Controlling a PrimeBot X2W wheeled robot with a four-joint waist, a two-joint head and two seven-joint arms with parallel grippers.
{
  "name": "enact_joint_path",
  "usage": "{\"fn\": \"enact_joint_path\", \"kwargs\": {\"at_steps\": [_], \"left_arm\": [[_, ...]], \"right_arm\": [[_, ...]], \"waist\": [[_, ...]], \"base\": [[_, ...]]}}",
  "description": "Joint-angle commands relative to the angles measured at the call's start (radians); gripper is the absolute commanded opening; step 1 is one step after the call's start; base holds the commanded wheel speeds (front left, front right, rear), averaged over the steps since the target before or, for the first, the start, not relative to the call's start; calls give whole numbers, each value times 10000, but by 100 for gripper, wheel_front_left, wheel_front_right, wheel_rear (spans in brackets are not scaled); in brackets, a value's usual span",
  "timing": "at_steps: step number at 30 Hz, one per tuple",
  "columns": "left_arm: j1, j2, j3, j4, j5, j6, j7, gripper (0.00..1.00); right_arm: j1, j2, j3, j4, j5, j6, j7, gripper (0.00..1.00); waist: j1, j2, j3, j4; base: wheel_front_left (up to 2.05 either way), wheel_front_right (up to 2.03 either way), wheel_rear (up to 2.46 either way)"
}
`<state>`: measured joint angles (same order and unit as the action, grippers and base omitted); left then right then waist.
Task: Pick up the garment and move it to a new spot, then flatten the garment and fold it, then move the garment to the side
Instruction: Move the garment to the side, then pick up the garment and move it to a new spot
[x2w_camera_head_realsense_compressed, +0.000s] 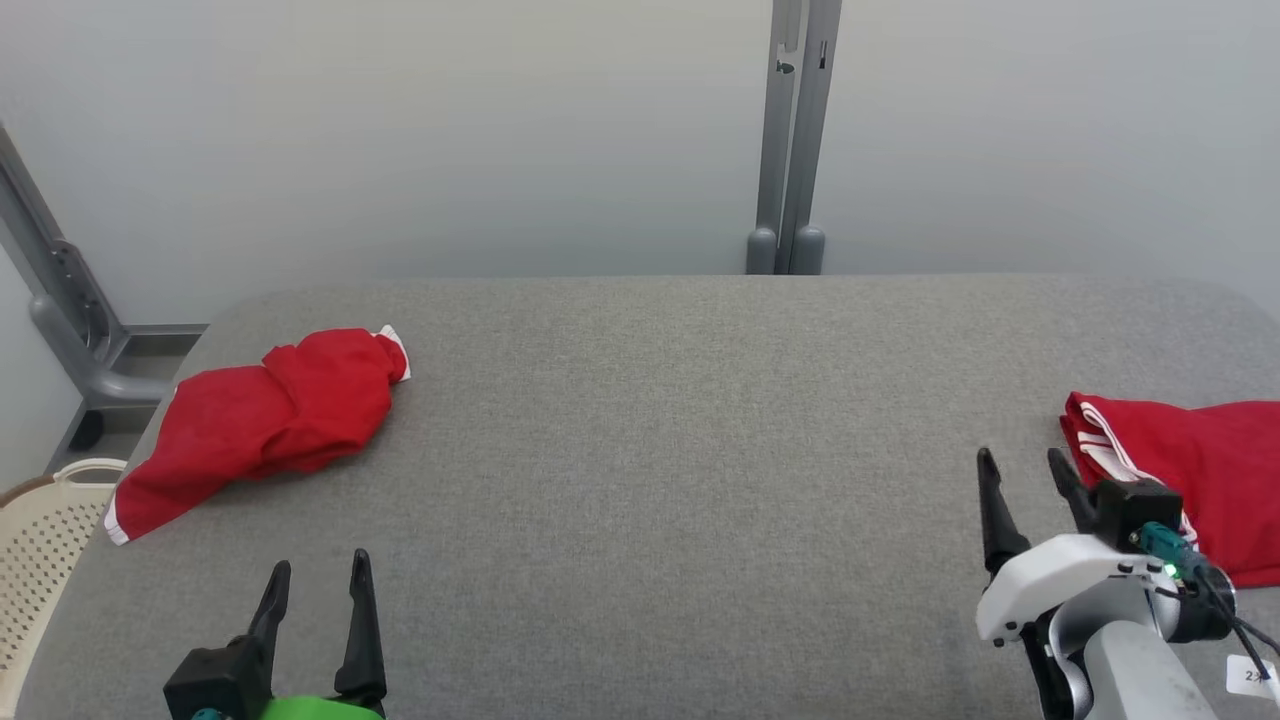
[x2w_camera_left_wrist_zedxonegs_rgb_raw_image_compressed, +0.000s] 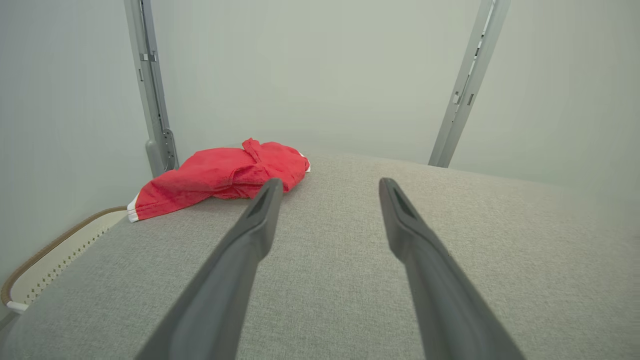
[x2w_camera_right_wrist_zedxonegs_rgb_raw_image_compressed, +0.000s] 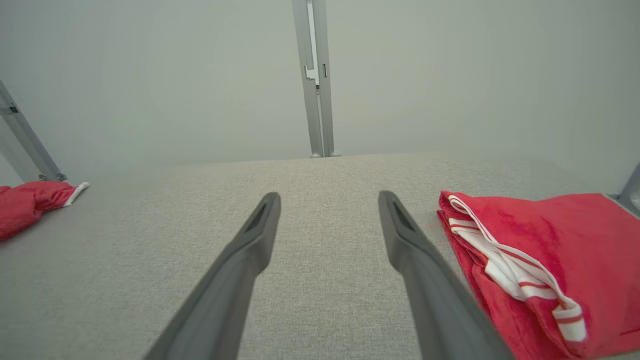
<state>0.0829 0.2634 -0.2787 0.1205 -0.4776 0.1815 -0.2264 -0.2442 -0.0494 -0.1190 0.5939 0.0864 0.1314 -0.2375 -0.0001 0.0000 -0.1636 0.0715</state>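
Your left gripper (x2w_camera_head_realsense_compressed: 321, 560) sits lower left, jaws wide and empty. Your right gripper (x2w_camera_head_realsense_compressed: 1021, 455), jaws wide too, holds nothing, just beside the folded garment (x2w_camera_head_realsense_compressed: 1210, 450) at the table's (x2w_camera_head_realsense_compressed: 650, 450) right edge. Farther off, the crumpled garment (x2w_camera_head_realsense_compressed: 260, 420) lies near the far left corner.

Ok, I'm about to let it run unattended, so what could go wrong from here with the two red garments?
1. The crumpled garment lies at the table's left edge beside the basket; a weak pinch might let it slide off.
2. The folded garment sits close by the right arm's open jaws; a careless sweep could undo it.
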Motion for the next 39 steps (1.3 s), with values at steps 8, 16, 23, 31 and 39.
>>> {"fn": "enact_joint_path", "kwargs": {"at_steps": [8,16,23,31,39], "left_arm": [[694,190,12,-195,64,-447,-297,100],[795,312,-66,88,546,-673,-382,100],[750,346,-177,233,973,-768,-389,100],[686,168,85,31,1058,-842,-394,100],[604,146,223,52,1139,-920,-395,100]], "right_arm": [[1434,-36,851,-1781,516,-14,298,100],[2650,-34,680,-3207,108,-14,545,100],[3180,-32,480,-3875,-204,-14,846,100],[3357,-30,425,-4153,42,-14,1000,100],[3372,-30,463,-4181,184,-14,981,100]], "waist": [[1,0,-133,140],[1,0,-87,22],[1,0,-61,-146],[1,0,10,-229],[1,0,65,2]], "base": [[0,0,0],[0,0,0],[0,0,0],[0,0,0],[0,0,0]]}}
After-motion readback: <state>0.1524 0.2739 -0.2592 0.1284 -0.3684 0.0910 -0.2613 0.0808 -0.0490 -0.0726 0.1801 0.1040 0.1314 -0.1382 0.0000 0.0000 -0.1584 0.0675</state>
